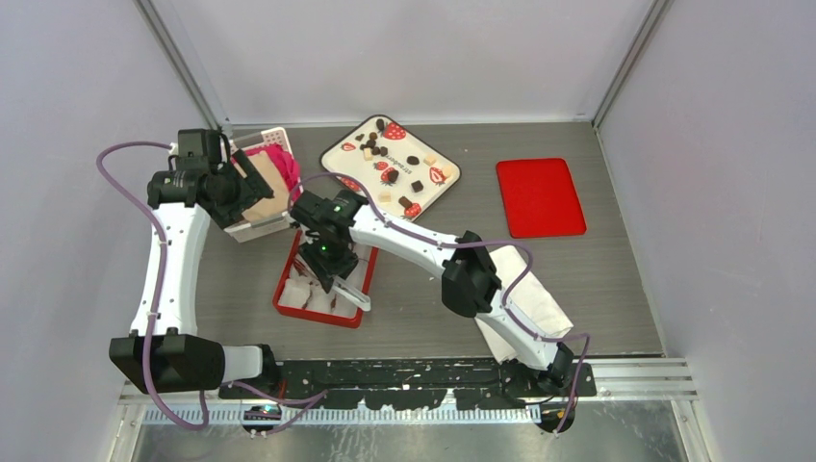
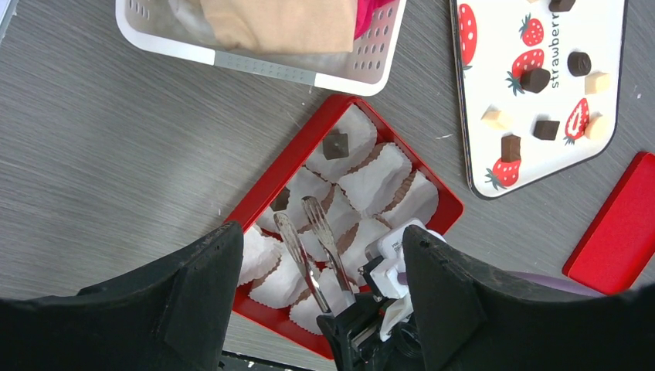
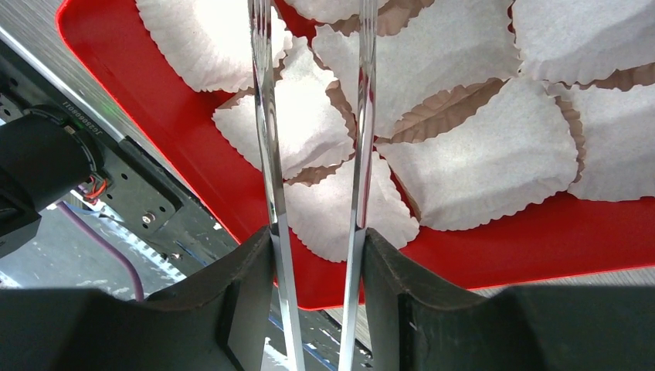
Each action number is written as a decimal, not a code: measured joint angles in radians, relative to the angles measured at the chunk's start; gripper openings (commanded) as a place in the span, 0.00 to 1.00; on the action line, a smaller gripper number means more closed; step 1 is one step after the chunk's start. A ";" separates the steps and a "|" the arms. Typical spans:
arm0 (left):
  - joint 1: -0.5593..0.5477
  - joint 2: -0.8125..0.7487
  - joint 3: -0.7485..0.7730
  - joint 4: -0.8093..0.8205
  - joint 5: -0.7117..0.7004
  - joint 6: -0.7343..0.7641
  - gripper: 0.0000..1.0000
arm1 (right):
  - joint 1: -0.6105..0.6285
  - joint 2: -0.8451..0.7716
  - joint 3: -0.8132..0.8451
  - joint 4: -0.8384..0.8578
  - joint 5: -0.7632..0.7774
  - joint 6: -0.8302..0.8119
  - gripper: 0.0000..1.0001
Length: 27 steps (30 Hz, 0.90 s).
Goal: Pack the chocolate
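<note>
The chocolate (image 1: 390,166) lies as several dark and cream pieces on a strawberry-print tray (image 1: 348,146); the left wrist view shows the pieces (image 2: 534,79) there too. Two dark pieces (image 2: 335,144) sit in white paper cups in the red box (image 2: 270,174). My right gripper (image 1: 332,262) hangs over the box (image 3: 139,93), shut on metal tongs (image 3: 263,116) whose arms stand apart with nothing between them. The tong tips (image 2: 313,205) hover by the second piece (image 2: 280,199). My left gripper (image 1: 231,192) is open, empty and high above, its fingers (image 2: 208,270) framing the box.
A white basket (image 1: 260,226) with pink and tan contents stands at the left, just behind the red box. A flat red lid (image 1: 540,196) lies to the right of the tray. White paper (image 1: 539,298) lies under the right arm. Enclosure walls close in at the left, right and back.
</note>
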<state>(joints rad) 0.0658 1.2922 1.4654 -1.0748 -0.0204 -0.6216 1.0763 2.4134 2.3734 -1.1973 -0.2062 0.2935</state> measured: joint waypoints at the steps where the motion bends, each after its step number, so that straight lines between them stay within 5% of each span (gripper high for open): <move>1: 0.000 0.000 0.000 0.000 0.000 0.000 0.76 | 0.001 0.000 0.000 0.000 0.000 0.000 0.47; 13: 0.000 -0.001 0.000 0.000 0.005 0.000 0.76 | 0.004 -0.034 -0.027 0.021 0.053 0.000 0.40; 22: 0.033 0.000 0.034 -0.008 0.062 -0.008 0.77 | -0.041 -0.305 -0.252 0.021 0.150 -0.001 0.37; 27: 0.044 0.001 0.055 0.001 0.094 -0.024 0.76 | -0.172 -0.458 -0.370 0.027 0.183 0.011 0.37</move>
<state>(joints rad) 0.1101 1.2934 1.5200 -1.0737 0.0734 -0.6460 0.9039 1.9553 2.0033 -1.1706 -0.0235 0.3050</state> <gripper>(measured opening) 0.765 0.383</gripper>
